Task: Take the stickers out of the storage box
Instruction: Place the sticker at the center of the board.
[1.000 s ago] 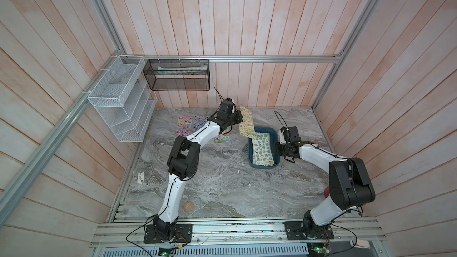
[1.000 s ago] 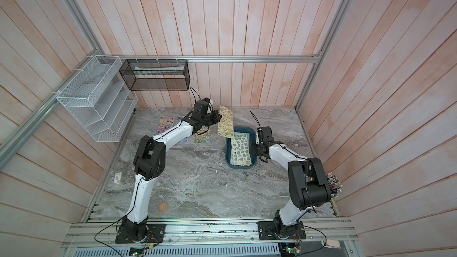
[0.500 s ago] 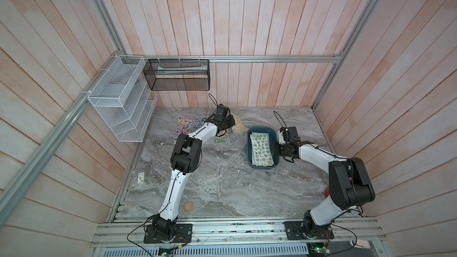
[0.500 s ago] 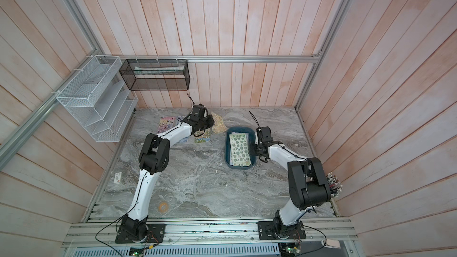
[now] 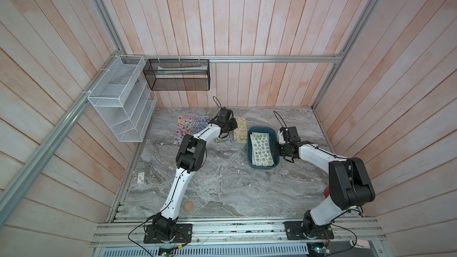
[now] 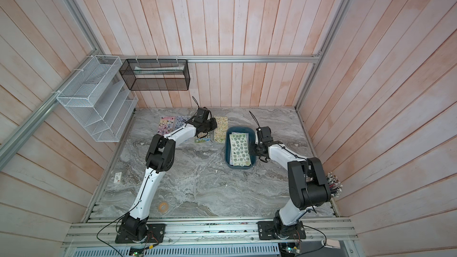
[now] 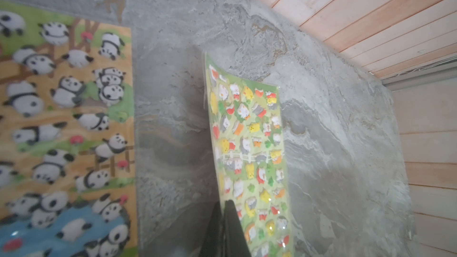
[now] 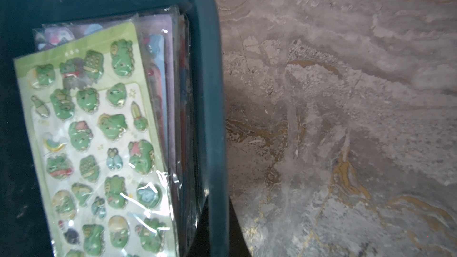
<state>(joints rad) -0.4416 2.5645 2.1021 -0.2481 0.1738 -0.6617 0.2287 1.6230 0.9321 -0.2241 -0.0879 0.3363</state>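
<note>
Left pincer (image 7: 226, 208): clenched on one end of a green animal sheet (image 7: 249, 149). In the left wrist view I see both black fingers pressed together on its edge.
Green animal sheet: in both top views it sits just left of the storage box (image 5: 263, 167), near the middle of the frame. I cannot tell whether its far end rests on the counter (image 5: 222, 181).
Right pincer (image 5: 277, 149): clamped on the storage box's right rim, which I see running between its fingers in the right wrist view.
Storage box: teal, on the counter right of centre in both top views.
Stickers inside: a dinosaur sheet (image 8: 99, 144) lies on top, skewed, with more sheets under it.
Stickers out: a panda sheet (image 7: 61, 119) lies beside the held one. A pink sheet (image 5: 184, 129) and a blue sheet (image 5: 199, 124) lie side by side further left.
</note>
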